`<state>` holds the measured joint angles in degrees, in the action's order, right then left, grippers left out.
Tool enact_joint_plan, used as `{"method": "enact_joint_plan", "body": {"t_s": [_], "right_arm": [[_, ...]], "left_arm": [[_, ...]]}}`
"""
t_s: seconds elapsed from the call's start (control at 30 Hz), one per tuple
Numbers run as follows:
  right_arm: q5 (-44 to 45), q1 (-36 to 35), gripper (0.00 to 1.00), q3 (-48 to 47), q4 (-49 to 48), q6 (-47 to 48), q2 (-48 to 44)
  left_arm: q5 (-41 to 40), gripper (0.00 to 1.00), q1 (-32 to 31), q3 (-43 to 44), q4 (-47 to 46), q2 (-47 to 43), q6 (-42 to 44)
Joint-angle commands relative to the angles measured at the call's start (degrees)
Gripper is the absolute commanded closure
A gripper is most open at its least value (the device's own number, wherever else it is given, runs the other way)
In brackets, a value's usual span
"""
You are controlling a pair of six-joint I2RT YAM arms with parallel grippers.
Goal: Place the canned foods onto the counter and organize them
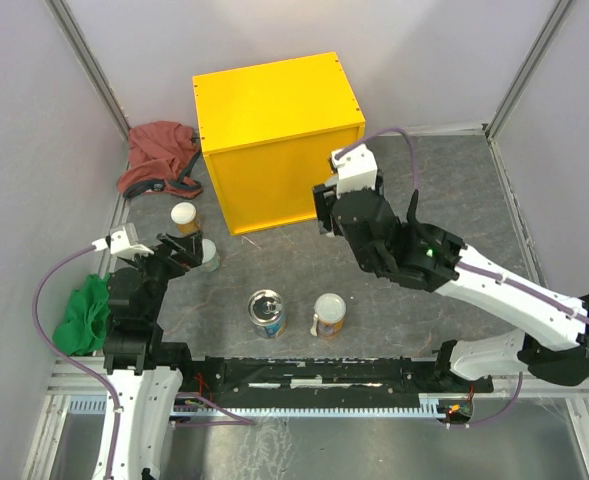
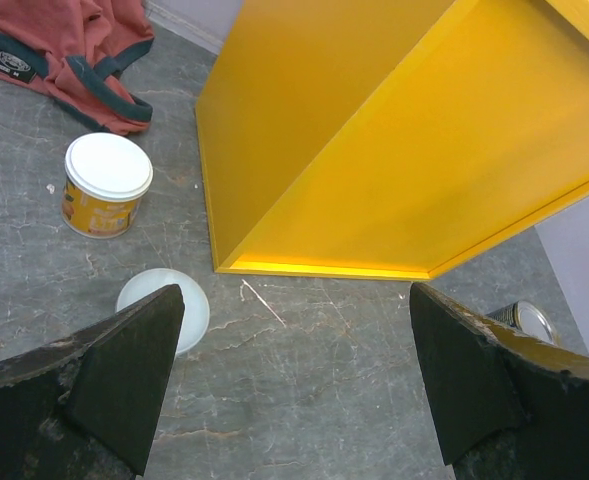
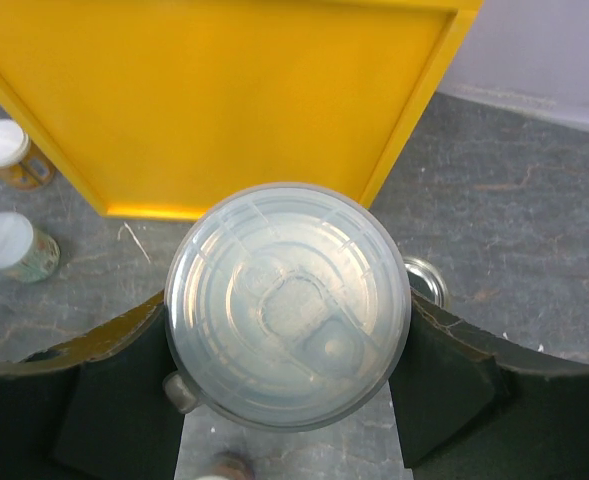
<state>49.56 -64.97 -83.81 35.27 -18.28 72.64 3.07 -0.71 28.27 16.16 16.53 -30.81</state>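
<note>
In the top view, the counter [image 1: 274, 130] is seen standing on the grey table [image 1: 444, 190]. The right gripper [image 1: 324, 212] is held by the counter's front right corner (its grip is hidden from this angle). The left gripper [image 1: 189, 250] is found off the counter's front left corner, just beside a short white-lidded can [image 1: 208, 254]. An orange-labelled can [image 1: 184, 217] stands behind that one, left of the counter. Well in front of the counter, a silver-topped tin [image 1: 267, 312] and a second orange can [image 1: 329, 315] are set side by side. A red cloth [image 1: 159, 160] is heaped to the counter's left, and a green cloth [image 1: 84, 315] lies far off to its front left.

In the left wrist view, the left gripper [image 2: 294, 370] is shown with its fingers [image 2: 124, 370] wide apart and nothing between them. The short white-lidded can [image 2: 164, 305] is partly covered by one finger. The orange-labelled can [image 2: 107, 185] stands left of the counter [image 2: 394, 130], with the red cloth [image 2: 64, 50] beyond it.

In the right wrist view, the right gripper [image 3: 289, 400] is clamped on a translucent-lidded can [image 3: 289, 305], which is held upright before the counter [image 3: 224, 90]. A silver-topped tin [image 3: 429, 280] is glimpsed just behind the held can.
</note>
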Motion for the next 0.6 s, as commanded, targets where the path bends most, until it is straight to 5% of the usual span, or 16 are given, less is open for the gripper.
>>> {"method": "enact_joint_plan", "body": {"t_s": [0.0,0.57], "right_arm": [[0.29,1.69,0.99,-11.02,-4.72,4.06,2.23],[-11.68,15.35,0.99,-42.74,0.59,9.99,18.63]], "left_arm": [[-0.16,0.01,0.19,3.19,-2.41,0.78,0.57],[-1.02,0.01,0.18,3.05,-2.82,0.62,-0.35]]}}
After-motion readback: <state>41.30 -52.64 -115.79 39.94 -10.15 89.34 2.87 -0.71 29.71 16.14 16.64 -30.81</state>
